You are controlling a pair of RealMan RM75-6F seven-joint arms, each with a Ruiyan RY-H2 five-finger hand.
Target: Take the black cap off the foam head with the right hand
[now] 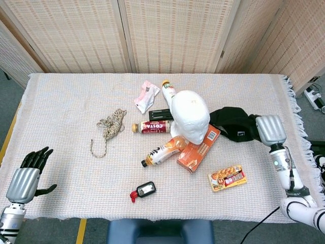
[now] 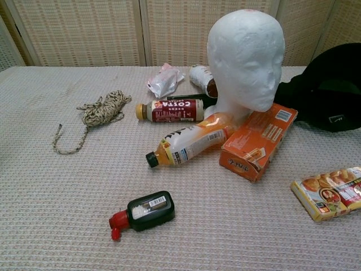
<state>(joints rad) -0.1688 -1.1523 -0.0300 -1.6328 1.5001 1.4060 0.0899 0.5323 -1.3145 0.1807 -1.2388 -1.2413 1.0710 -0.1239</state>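
Black cap [image 1: 232, 125] beside foam head [image 1: 190, 115]

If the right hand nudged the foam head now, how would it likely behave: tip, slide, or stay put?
The foam head looks light, so it would probably shift easily. It stands tall on a narrow neck, so it may tip. The orange box and juice bottle crowd its base and might brace it a little.
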